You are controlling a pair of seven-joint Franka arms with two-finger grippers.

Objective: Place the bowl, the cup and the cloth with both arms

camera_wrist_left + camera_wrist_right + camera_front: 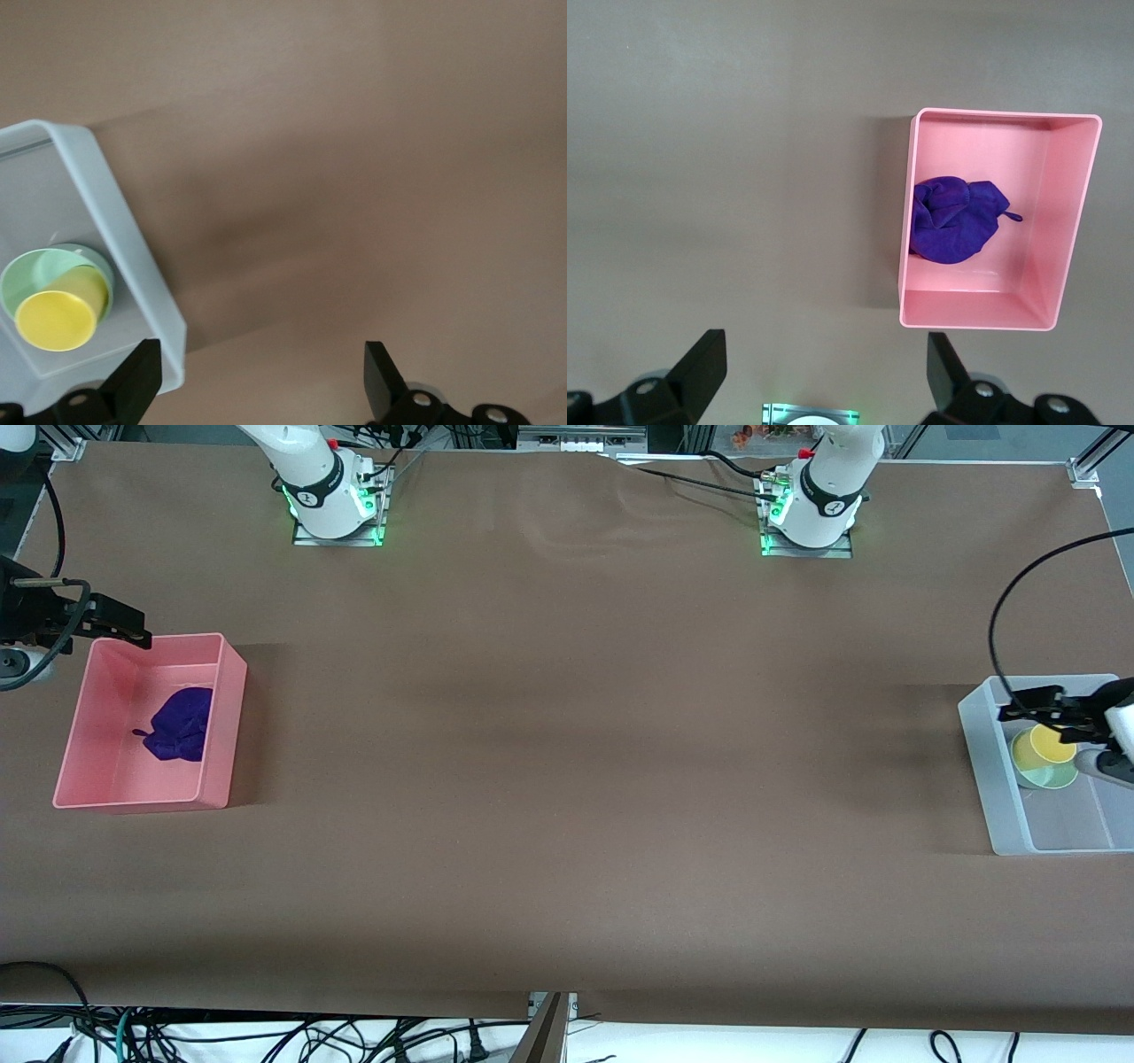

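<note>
We find the cloth [180, 724] bunched in a heap inside the pink bin [226, 717] at the right arm's end of the table, lying toward the wall that faces the table's middle. The cup [1052, 745] sits tilted inside the bowl [1045, 772], and both rest in the translucent grey bin [983, 762] at the left arm's end.

The right gripper [124, 627] hangs above the pink bin's corner nearest the robot bases, its fingers spread wide and empty in the right wrist view. The left gripper [1036, 707] is moving high above the table, off to the table's-middle side of the nested pair, fingers likewise wide apart with nothing between them.

We judge the cloth soft and light — it will sag and drape, so a pinch on the highest fold of the heap seems safest. The cup and bowl look like thin, rigid plastic, light and probably slick; since the cup leans loosely in the bowl, we would expect it to shift or tip out if the bowl were lifted by its rim. We would take the cup first by its upper lip — though how firmly it is seated we cannot quite tell from here.
</note>
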